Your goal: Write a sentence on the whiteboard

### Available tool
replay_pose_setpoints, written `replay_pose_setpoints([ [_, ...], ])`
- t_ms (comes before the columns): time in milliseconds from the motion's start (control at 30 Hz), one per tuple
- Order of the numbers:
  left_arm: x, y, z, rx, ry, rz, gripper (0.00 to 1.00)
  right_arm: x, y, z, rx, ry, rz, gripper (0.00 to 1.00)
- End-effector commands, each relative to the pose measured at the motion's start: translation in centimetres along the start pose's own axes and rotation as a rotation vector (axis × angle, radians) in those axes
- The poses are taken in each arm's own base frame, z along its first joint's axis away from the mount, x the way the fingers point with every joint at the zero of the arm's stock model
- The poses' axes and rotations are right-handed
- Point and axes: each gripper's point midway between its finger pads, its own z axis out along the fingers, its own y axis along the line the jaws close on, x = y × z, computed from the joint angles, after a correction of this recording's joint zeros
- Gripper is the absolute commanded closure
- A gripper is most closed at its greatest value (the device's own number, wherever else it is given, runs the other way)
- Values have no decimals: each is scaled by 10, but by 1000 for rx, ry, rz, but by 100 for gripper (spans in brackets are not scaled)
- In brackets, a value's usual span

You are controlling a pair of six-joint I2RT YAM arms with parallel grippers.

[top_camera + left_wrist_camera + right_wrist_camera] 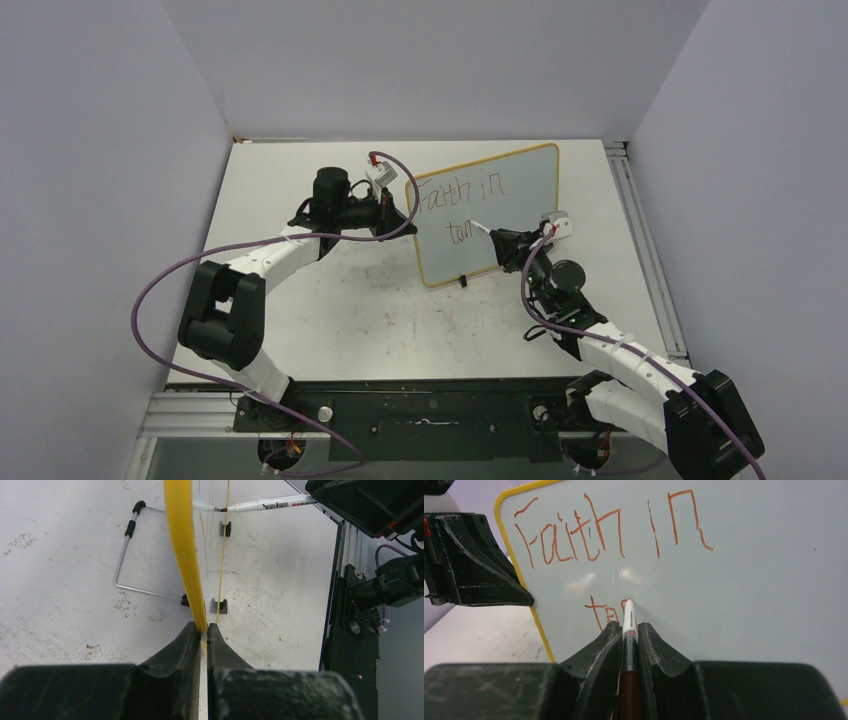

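Note:
The whiteboard (520, 195) stands upright on the table, yellow-framed, with black feet. Its sentence (462, 190) reads "Faith in" on the first line and "ta" plus a partly hidden letter on the second; it shows large in the right wrist view (604, 527). My left gripper (405, 222) is shut on the board's left edge (187, 555). My right gripper (508, 240) is shut on a white marker with a brown barrel (629, 630). The marker tip touches the board at the second line (628, 601). The marker also shows in the left wrist view (270, 503).
A bent metal wire stand (125, 555) props the board from behind. An aluminium rail (640, 240) runs along the table's right edge. Purple cables trail from both arms. Grey walls close in the table on three sides.

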Motion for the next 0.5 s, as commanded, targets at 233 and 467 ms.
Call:
replay_pose_setpoints([
  [233,-9,-9,2,44,-3,21,100,-21,-20,3,101,-70,-13,95],
  [467,-10,-9,2,44,-4,22,100,0,-26,-8,113,-7,-11,95],
])
